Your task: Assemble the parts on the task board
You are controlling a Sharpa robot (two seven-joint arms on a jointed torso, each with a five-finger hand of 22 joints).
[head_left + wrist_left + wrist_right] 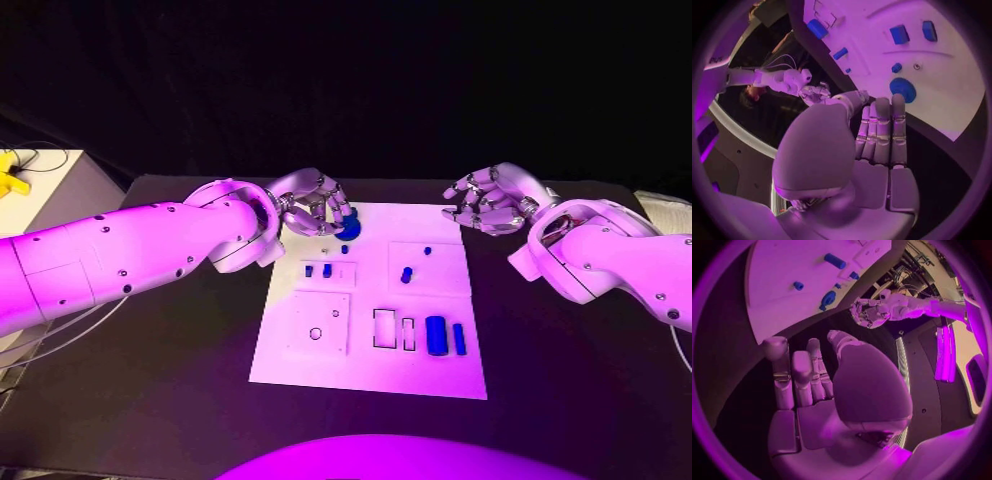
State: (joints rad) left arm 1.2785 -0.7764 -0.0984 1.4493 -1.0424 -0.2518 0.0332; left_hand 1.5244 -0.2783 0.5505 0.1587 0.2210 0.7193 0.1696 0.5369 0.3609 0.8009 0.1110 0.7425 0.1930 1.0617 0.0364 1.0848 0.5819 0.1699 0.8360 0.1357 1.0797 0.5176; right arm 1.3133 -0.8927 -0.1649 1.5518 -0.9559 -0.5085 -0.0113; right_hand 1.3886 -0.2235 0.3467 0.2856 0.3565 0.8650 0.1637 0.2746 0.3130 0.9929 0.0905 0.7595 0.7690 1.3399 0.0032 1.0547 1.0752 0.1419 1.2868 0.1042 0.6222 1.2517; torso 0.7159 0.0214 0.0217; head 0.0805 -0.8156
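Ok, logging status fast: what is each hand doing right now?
Left hand: open, holding nothing, above the blue round part.
Right hand: open, holding nothing.

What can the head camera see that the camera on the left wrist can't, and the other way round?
Head view alone takes in the whole task board at once, with both arms reaching in and the left hand poised by the round blue part. Left wrist view alone gives the left hand's palm and straight fingers from behind, holding nothing. Both share the board, that round blue part, smaller blue parts, and the right hand, also holding nothing.
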